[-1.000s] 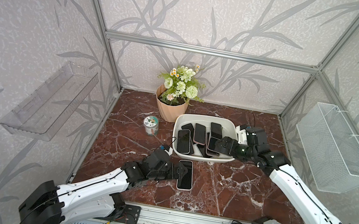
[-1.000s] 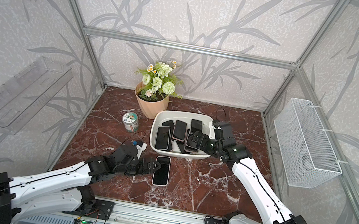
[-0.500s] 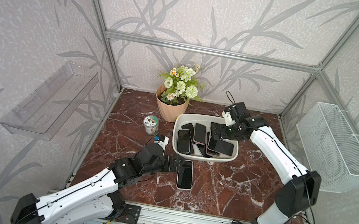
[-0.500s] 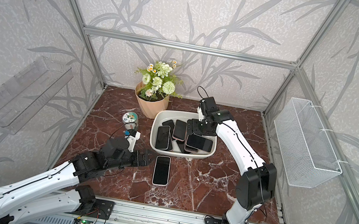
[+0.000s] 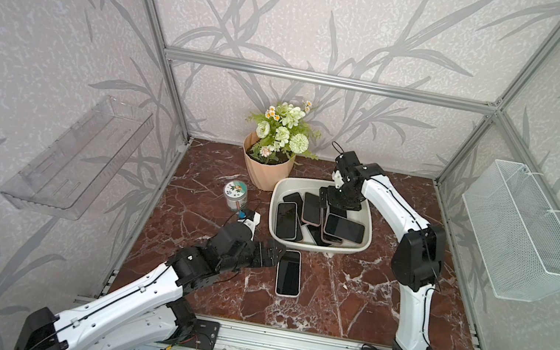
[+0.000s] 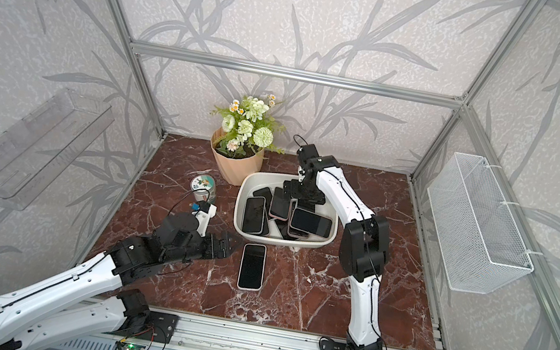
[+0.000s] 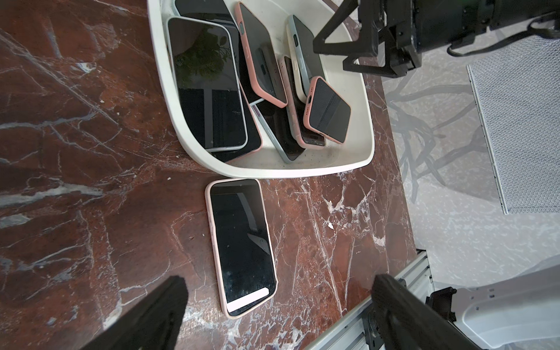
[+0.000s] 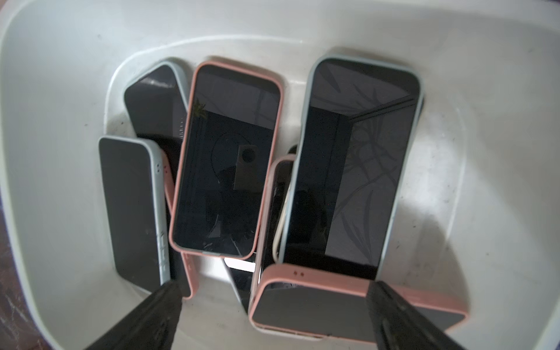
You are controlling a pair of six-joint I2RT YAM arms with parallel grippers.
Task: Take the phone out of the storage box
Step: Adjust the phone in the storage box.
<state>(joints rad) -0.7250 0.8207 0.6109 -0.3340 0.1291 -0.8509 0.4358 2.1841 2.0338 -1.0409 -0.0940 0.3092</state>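
Seeing both grippers spread wide w/ nothing held: left gripper sits raised over the tabletop, just beside the one phone lying flat, screen up, outside the storage box by its front wall. Right gripper hangs over the box's back end, above the pile of phones inside; can't tell if it touches any. Box sits near the tabletop's back edge, approx mid.
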